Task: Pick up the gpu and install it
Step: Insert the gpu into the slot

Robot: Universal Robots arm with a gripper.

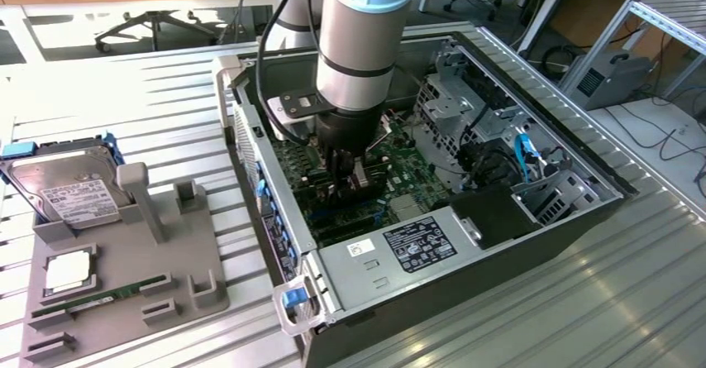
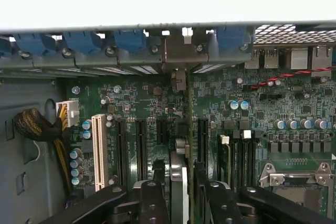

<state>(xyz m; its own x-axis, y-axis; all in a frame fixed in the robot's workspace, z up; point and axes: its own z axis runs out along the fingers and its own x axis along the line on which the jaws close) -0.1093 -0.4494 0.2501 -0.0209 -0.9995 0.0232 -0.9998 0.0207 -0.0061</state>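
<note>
My gripper (image 2: 181, 190) reaching into computer case (image 1: 574, 211); jaws straddling gpu (image 2: 180, 129) standing edge-on over motherboard (image 2: 262, 108); can't tell whether gripping.

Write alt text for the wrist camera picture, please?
Looking down between the gripper fingers, a thin dark gpu stands edge-on in a slot on the green motherboard. Blue clips line the case wall beyond it.

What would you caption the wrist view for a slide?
Gripper straddling the gpu, which stands edge-on over the motherboard slots.
</note>
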